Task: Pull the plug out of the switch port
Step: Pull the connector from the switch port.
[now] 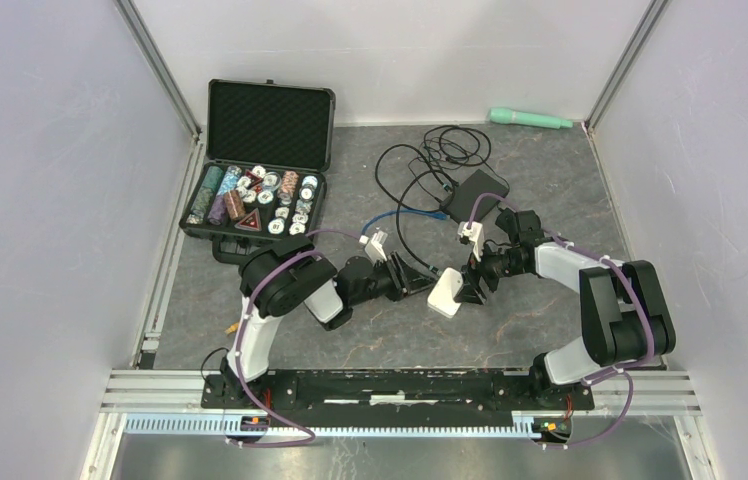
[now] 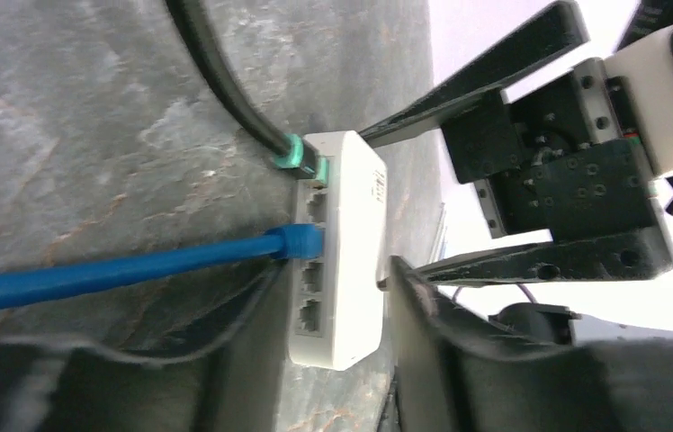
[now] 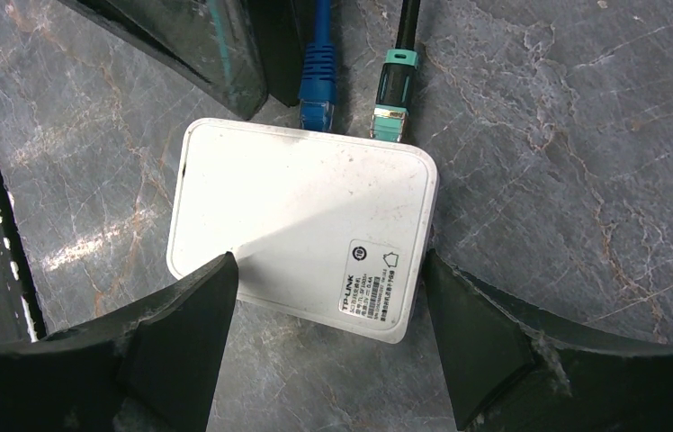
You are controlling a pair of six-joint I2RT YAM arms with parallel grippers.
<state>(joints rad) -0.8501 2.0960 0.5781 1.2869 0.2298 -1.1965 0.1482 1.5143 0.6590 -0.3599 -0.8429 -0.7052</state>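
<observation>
- Switch (image 3: 297, 216): a small white plastic box lying between the right fingers (image 3: 180, 351), its port face turned away from them and toward the left fingers (image 3: 216, 54).
- Right fingers: set wide, one pad at the short end of the switch near the green-booted plug, the other at the back side opposite the ports, so they appear clamped on its body as a brace over the worktop (image 3: 585, 180).
- Left fingers: part-way apart with nothing clamped between them. In the right wrist view their tips sit just beside the blue plug (image 3: 318, 103), not around it.
- Blue plug: seated in a port near the middle of the row. Its blue cable (image 2: 90, 274) runs back past the left fingers.
- Green-booted plug (image 3: 393, 99): seated in the end port, on the far side of the blue plug from the left fingers. Its cable is black.
- Which plug is meant: the task does not say. The blue one is the likelier, being nearest the left fingers.
- Handling, as a judgement: the switch looks light and smooth and would slide if left unbraced. The plug is small, stiff moulded plastic, while the cable is limp and gives poor purchase.
- Grasp point, as a judgement: take hold of the moulded plug body just outside the port and pull straight along the cable's line. A latch tab, not visible here, may resist.
</observation>
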